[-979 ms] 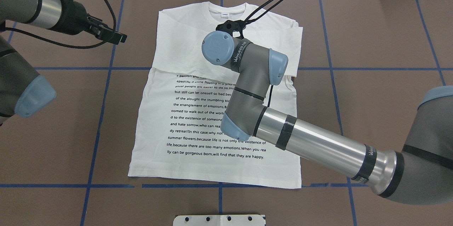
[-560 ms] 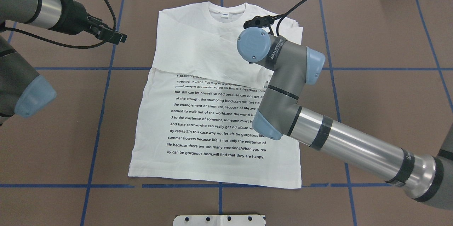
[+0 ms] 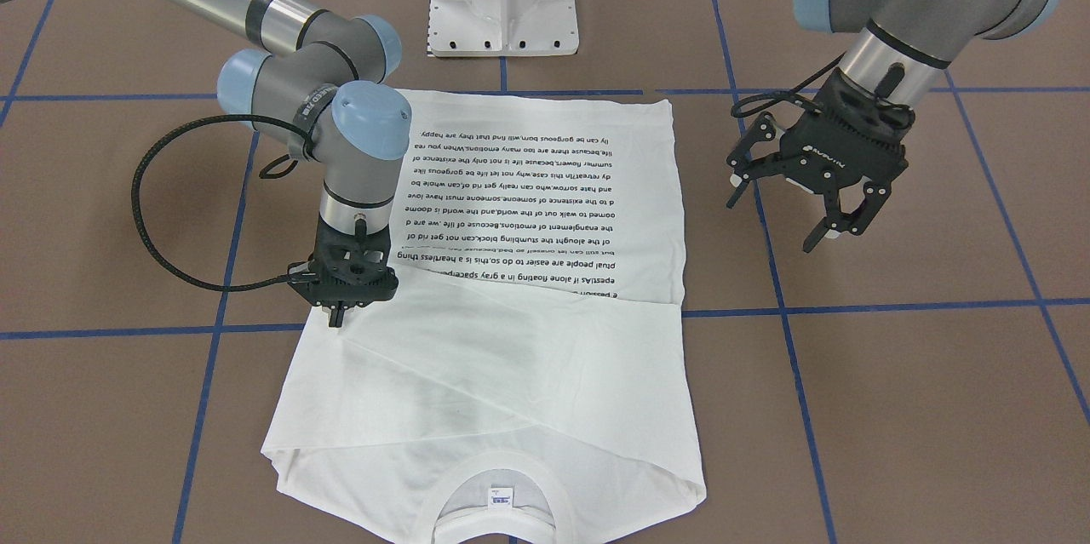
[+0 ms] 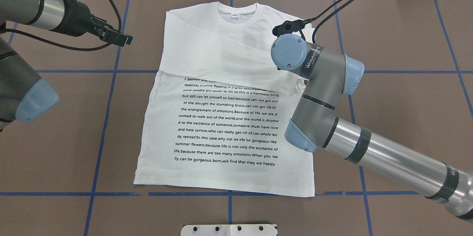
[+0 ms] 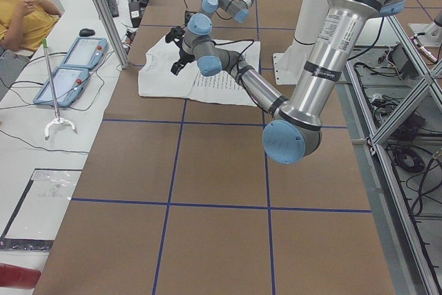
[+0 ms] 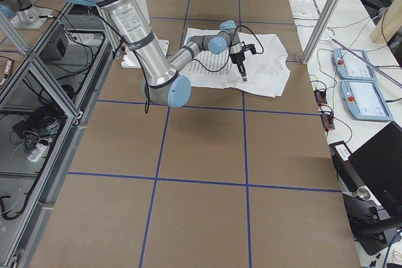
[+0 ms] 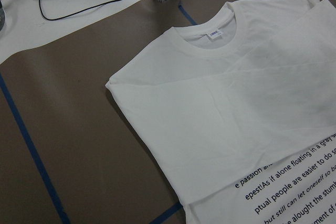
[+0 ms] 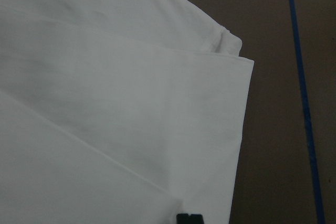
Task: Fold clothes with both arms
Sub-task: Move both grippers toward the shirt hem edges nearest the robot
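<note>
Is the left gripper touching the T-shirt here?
Apart. The overhead view shows the left gripper out over bare brown table, with a strip of table between its fingertips and the T-shirt's nearest edge. The front-facing view also shows it clear of the cloth.

white t-shirt (image 4: 207,55) flat, sleeves folded across chest, text up | right arm (image 4: 321,81) over it | left arm (image 4: 48,5) aside

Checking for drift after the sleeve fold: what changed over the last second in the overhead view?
The grey right arm swung toward the robot's right, off the middle of the white long-sleeved printed cotton T-shirt to its right edge, uncovering more text. The right pincer looks shut, pinching the shirt's cloth. Unchanged: the shirt's lay and folded sleeves, and the left arm, left pincer open.
</note>
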Action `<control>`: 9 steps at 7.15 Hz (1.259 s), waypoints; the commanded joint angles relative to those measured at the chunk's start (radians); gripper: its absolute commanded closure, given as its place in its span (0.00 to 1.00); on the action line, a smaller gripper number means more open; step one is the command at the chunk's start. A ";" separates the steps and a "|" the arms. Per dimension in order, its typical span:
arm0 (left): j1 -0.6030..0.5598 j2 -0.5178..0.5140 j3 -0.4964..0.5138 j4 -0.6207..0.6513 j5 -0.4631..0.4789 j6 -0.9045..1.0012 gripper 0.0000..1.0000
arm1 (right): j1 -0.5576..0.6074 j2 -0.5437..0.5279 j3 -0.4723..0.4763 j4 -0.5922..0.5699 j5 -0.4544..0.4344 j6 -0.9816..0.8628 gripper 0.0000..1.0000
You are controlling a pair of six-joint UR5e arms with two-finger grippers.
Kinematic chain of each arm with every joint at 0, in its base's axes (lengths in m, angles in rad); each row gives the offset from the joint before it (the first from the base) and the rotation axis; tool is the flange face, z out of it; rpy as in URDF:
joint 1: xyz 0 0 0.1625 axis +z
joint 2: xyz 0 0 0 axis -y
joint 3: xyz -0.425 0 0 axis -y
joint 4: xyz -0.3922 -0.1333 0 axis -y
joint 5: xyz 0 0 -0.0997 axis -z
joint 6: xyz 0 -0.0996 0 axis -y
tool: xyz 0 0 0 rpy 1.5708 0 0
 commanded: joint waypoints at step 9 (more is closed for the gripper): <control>0.236 0.262 -0.256 0.002 0.148 -0.508 0.00 | -0.227 -0.374 0.693 0.062 0.035 0.477 0.00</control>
